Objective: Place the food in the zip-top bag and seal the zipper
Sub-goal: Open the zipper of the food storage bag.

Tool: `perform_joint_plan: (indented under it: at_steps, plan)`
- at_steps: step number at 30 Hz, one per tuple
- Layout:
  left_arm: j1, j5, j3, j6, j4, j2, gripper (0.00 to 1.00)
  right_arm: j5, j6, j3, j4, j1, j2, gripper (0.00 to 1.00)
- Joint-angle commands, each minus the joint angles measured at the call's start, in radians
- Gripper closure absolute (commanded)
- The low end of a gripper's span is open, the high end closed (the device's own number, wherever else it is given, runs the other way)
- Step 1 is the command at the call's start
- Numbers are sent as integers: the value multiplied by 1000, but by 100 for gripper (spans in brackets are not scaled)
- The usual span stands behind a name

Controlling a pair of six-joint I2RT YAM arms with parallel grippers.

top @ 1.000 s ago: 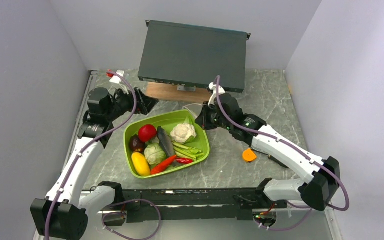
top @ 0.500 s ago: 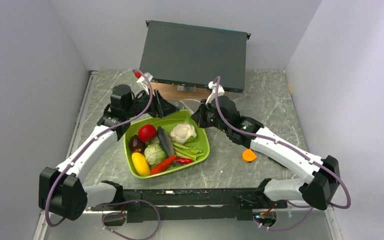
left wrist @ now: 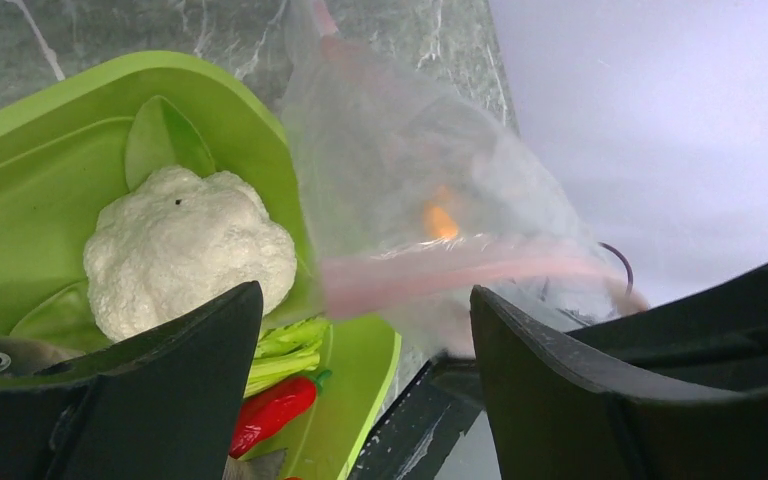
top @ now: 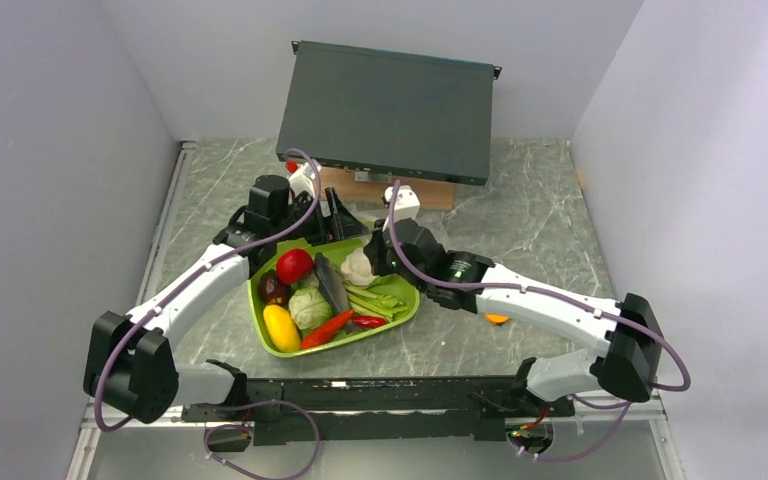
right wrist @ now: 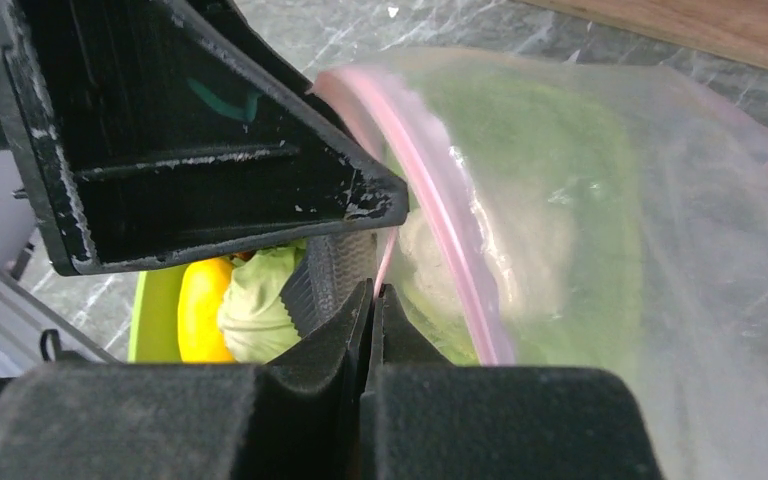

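The lime-green tray (top: pixel 400 305) holds the food: red tomato (top: pixel 294 266), purple bulb (top: pixel 271 289), yellow fruit (top: pixel 280 327), cabbage (top: pixel 310 308), grey fish (top: pixel 332 284), cauliflower (top: pixel 359 266), chilli (top: pixel 328 329) and green stalks (top: pixel 376 299). My right gripper (top: pixel 374 250) is over the tray's far rim. In the right wrist view it (right wrist: pixel 372 290) is shut on the pink zipper strip (right wrist: pixel 438 215) of the clear bag (right wrist: pixel 600 240). My left gripper (top: pixel 346 215) is open. In the left wrist view it (left wrist: pixel 365 300) faces the bag (left wrist: pixel 410 170), and the zipper (left wrist: pixel 460 270) runs between its fingers.
A dark grey flat box (top: pixel 385 110) leans on a wooden block (top: pixel 432 191) at the back. A small orange object (top: pixel 498 319) lies on the marble table right of the tray, partly under my right arm. Grey walls stand close on both sides.
My left arm has swung right from the table's left side to the tray's far rim. My right gripper has carried the bag's edge left and nearer, over the cauliflower corner.
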Motion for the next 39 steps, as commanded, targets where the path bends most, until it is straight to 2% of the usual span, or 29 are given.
perform_joint_plan:
  at_steps: [1, 6, 9, 12, 14, 15, 18, 20, 24, 30, 33, 39]
  plan:
    - [-9, -54, 51, 1, -14, -7, 19, 91, -4, 35, 50, 46, 30, 100]
    - [-10, -31, 54, 20, -12, 4, 26, 118, -9, 57, 39, 69, 57, 100]
    - [-11, 7, 60, 36, -5, 18, 40, 130, -8, 76, 15, 72, 69, 100]
    - [-12, 27, 67, 60, -7, 24, 59, 139, -19, 91, -13, 74, 74, 100]
    - [-13, 32, 72, 75, -15, 26, 67, 149, -30, 92, -28, 74, 73, 91]
    - [-13, 33, 76, 83, -21, 27, 71, 141, -43, 90, -30, 74, 68, 81]
    - [-14, 32, 92, 105, -47, 35, 83, 98, -112, 113, -69, 75, 56, 59]
    - [-16, 28, 103, 118, -65, 37, 86, 25, -167, 143, -103, 74, 44, 49]
    - [-25, 18, 110, 130, -79, 37, 92, -67, -212, 277, -267, 74, 33, 39]
    - [-36, 18, 140, 146, -124, 54, 97, -84, -257, 509, -518, 74, 88, 34]
    - [-39, 15, 144, 150, -130, 60, 97, -29, -271, 574, -619, 75, 124, 34]
    - [-42, 8, 150, 155, -140, 60, 97, 278, -215, 681, -810, 145, 248, 37]
